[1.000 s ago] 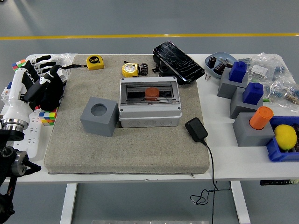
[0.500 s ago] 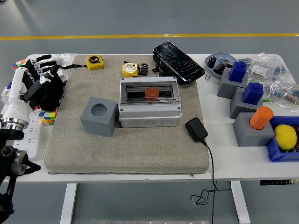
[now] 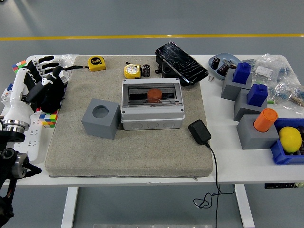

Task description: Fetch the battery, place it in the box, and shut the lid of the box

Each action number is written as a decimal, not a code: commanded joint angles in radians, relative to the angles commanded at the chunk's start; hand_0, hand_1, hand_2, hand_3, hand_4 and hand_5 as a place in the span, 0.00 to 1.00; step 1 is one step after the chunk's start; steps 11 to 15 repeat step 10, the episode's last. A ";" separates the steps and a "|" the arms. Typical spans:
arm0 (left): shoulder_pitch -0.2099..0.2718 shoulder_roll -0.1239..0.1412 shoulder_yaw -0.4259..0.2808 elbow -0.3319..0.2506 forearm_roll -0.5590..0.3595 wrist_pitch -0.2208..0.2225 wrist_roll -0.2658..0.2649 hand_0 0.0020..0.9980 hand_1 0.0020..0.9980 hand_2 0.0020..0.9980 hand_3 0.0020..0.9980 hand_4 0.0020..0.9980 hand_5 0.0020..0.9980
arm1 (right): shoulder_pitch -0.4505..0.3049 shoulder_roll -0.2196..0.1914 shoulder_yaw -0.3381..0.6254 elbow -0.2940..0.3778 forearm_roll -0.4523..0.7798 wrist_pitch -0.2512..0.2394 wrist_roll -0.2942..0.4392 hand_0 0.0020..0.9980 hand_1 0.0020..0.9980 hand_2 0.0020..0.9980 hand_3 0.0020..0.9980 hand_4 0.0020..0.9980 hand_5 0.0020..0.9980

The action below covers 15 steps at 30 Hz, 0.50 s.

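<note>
Box (image 3: 152,105) sits mid-mat with an orange battery (image 3: 154,93) inside, well right of the left hand (image 3: 46,80), whose fingers hang relaxed, holding nothing.

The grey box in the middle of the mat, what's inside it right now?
Through the clear lid of the grey box, an orange cylinder shows near the back, beside a dark slot. The box's lower part is opaque, so anything beneath stays hidden.

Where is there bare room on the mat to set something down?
The mat's whole near strip, in front of the grey cube and the box, is free. The table's right end, around the blue bin, is crowded.
</note>
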 joint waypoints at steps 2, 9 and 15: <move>0.000 0.000 0.001 -0.001 0.000 0.000 0.000 0.48 0.62 0.64 0.69 1.00 0.51 | 0.000 -0.001 -0.002 0.000 0.000 0.000 0.000 0.65 0.64 0.67 0.56 0.98 0.49; -0.003 0.003 0.002 -0.001 0.001 -0.001 0.001 0.48 0.62 0.64 0.69 1.00 0.51 | 0.001 -0.003 -0.001 0.000 -0.002 0.000 -0.001 0.65 0.64 0.67 0.56 0.98 0.49; -0.003 0.003 0.002 -0.001 0.001 -0.001 0.001 0.48 0.62 0.64 0.69 1.00 0.51 | 0.001 -0.003 -0.001 0.000 -0.002 0.000 -0.001 0.65 0.64 0.67 0.56 0.98 0.49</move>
